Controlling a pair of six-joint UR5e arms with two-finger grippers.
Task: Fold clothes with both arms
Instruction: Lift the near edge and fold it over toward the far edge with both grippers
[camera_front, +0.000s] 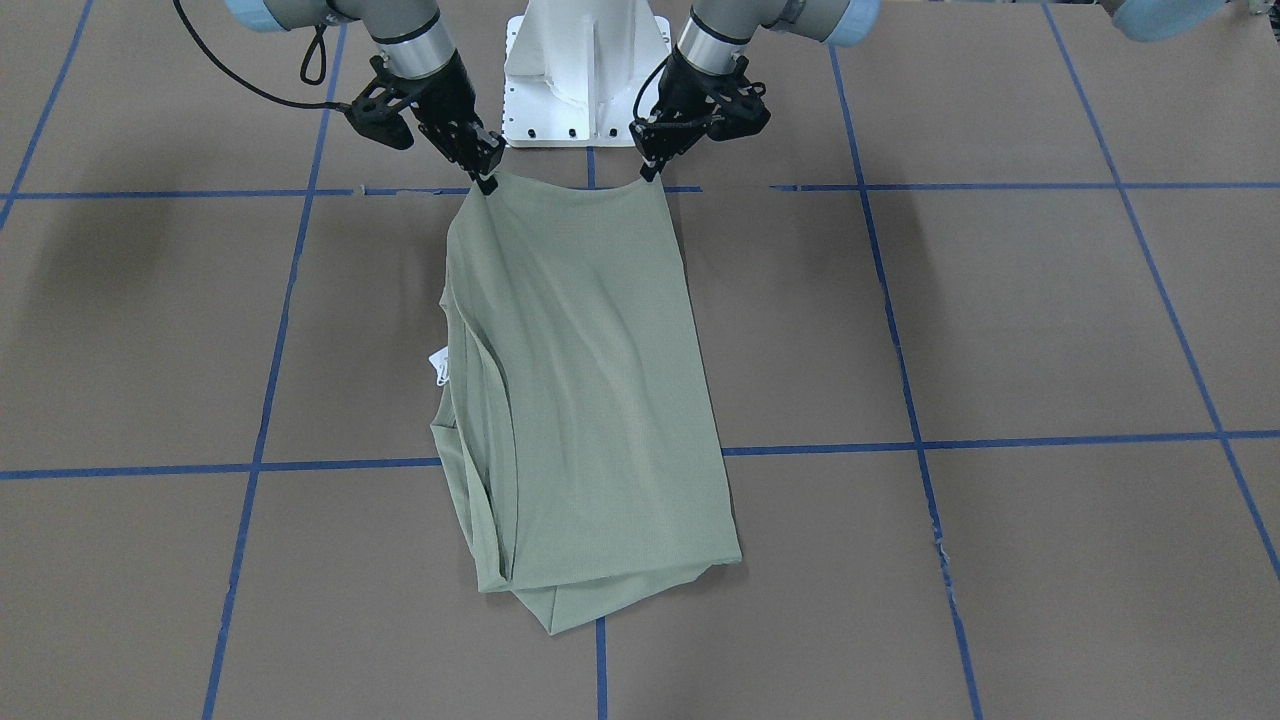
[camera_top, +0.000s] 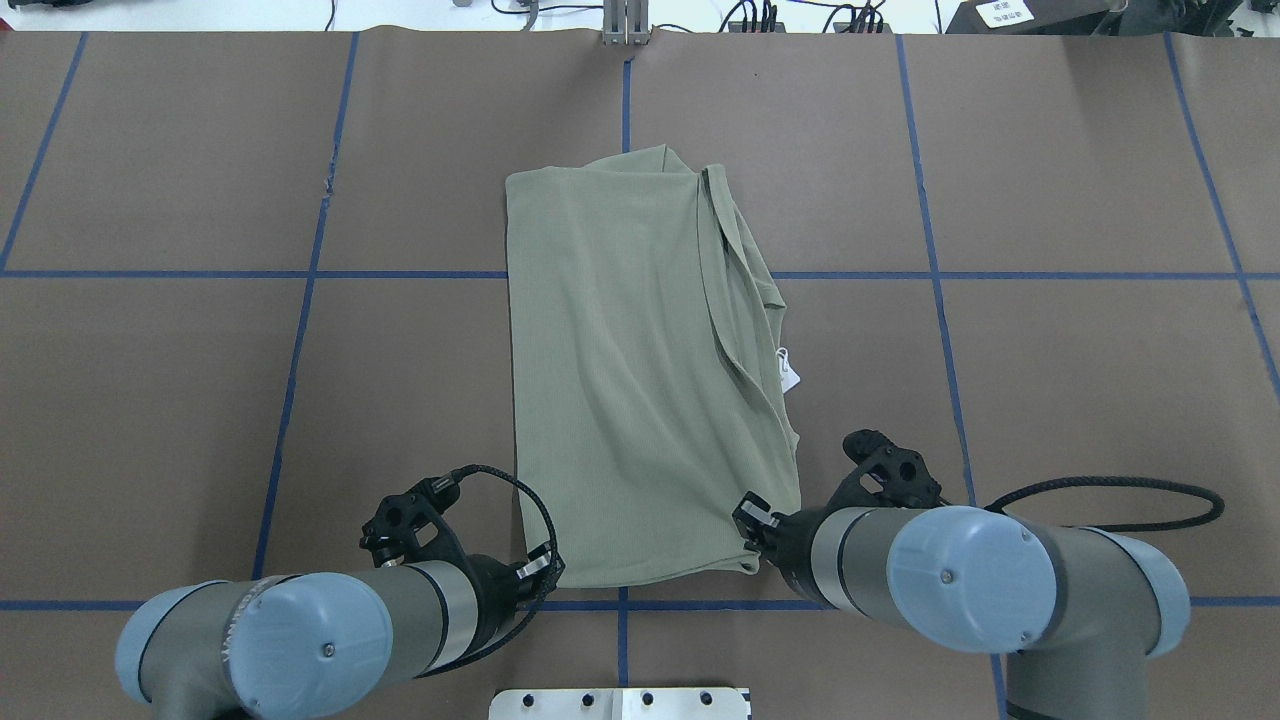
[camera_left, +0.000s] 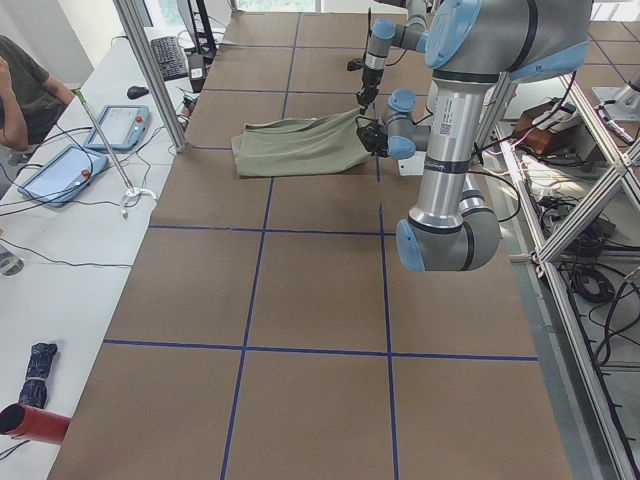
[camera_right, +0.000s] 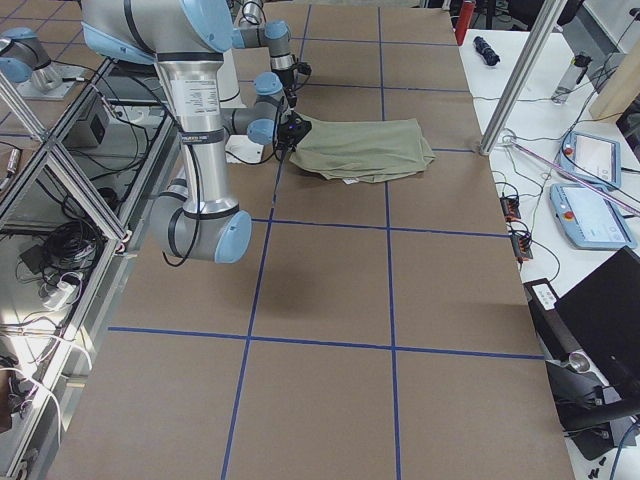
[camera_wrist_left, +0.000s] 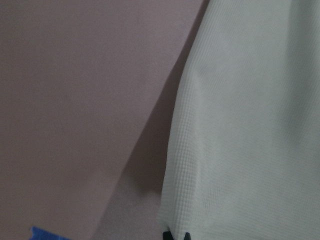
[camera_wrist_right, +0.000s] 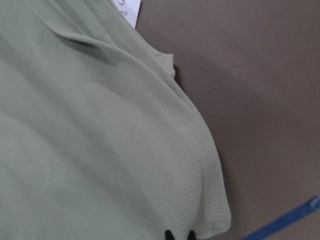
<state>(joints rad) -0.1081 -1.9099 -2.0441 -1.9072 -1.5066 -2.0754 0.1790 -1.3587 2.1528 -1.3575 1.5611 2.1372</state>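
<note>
Front view: the shirt (camera_front: 590, 380) lies folded lengthwise on the table (camera_front: 1000, 320), with the left hand (camera_front: 652, 170) and right hand (camera_front: 487, 170) each pinching a robot-side corner. Overhead: soft, light knit, likely to sag, so corners look the best hold. Wrist views: thin waffle weave, pinched at its edge.

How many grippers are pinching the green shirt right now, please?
2. The left gripper pinches one robot-side corner of the shirt; the right gripper pinches the other. Neither is hidden.
</note>
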